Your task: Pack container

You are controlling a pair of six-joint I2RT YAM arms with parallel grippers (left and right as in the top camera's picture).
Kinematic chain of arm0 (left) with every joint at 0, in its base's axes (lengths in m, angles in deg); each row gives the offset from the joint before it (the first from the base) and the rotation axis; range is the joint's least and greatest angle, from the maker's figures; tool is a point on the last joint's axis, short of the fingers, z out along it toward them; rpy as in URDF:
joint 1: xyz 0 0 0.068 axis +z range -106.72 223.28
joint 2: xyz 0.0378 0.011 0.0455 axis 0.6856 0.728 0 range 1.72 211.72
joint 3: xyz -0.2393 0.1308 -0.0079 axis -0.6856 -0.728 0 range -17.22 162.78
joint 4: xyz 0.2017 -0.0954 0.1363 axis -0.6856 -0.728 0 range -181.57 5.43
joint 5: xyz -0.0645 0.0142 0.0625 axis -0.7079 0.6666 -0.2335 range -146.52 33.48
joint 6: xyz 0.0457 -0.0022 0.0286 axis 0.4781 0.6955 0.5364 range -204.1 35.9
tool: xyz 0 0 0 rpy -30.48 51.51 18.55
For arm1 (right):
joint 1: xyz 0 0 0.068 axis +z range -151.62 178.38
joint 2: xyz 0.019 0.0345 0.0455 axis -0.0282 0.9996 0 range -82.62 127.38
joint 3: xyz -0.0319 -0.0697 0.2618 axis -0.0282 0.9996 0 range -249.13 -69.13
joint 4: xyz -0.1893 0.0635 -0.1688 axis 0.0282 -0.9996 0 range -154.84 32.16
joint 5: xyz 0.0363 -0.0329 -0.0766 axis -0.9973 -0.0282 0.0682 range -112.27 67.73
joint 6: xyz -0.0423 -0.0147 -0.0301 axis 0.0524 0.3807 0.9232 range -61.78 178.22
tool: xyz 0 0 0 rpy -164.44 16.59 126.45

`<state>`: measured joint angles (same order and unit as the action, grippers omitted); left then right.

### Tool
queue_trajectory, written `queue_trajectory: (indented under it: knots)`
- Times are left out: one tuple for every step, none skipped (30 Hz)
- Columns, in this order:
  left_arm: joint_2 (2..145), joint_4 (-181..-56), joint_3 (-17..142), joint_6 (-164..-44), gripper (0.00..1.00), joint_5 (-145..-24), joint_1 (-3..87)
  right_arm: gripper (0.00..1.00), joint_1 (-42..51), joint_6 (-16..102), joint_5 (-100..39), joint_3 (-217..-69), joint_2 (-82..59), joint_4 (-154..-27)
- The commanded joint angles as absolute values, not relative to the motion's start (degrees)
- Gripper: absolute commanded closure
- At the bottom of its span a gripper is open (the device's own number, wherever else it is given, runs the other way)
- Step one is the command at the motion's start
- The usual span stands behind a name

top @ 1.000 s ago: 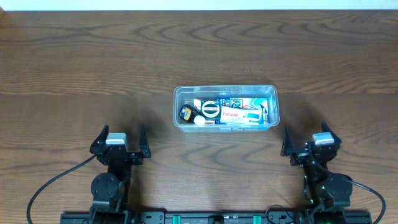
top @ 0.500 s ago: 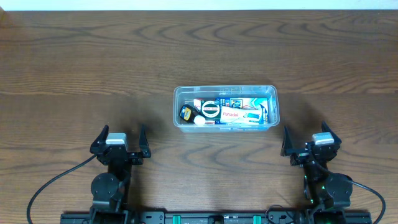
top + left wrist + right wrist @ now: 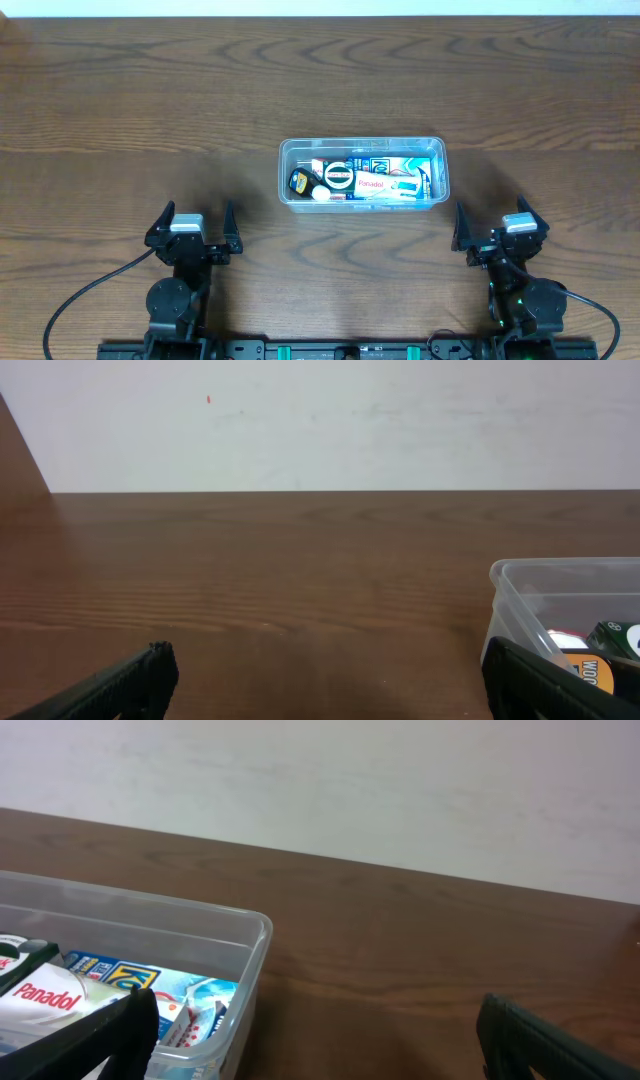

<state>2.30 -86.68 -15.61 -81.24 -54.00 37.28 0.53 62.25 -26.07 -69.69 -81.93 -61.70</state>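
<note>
The clear plastic container (image 3: 362,173) stands mid-table, filled with small packets, among them a white and red Panadol box (image 3: 372,184) and a round black and yellow item (image 3: 299,181). In the left wrist view its near corner (image 3: 520,585) shows at the right; in the right wrist view its wall (image 3: 245,945) is at the left. My left gripper (image 3: 195,224) rests open near the front edge, left of the container, nothing between its fingers. My right gripper (image 3: 497,224) rests open to the container's lower right, also empty.
The wooden table (image 3: 150,110) stretches around the container. A white wall (image 3: 330,420) rises behind the table's far edge. Black cables (image 3: 85,300) curve from both grippers outward to the sides.
</note>
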Motion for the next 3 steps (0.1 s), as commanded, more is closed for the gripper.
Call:
queue_trajectory:
  knots:
    - [2.0, -88.5, -17.0, -80.9, 0.02, -53.1, 37.7, 0.01, 0.2, 63.0, -25.5, -69.4, -82.3, -61.9]
    - [2.0, -88.5, -17.0, -80.9, 0.02, -53.1, 37.7, 0.01, 0.2, 63.0, -25.5, -69.4, -82.3, -61.9]
    - [2.0, -88.5, -17.0, -80.9, 0.02, -53.1, 37.7, 0.01, 0.2, 63.0, -25.5, -69.4, -82.3, -61.9]
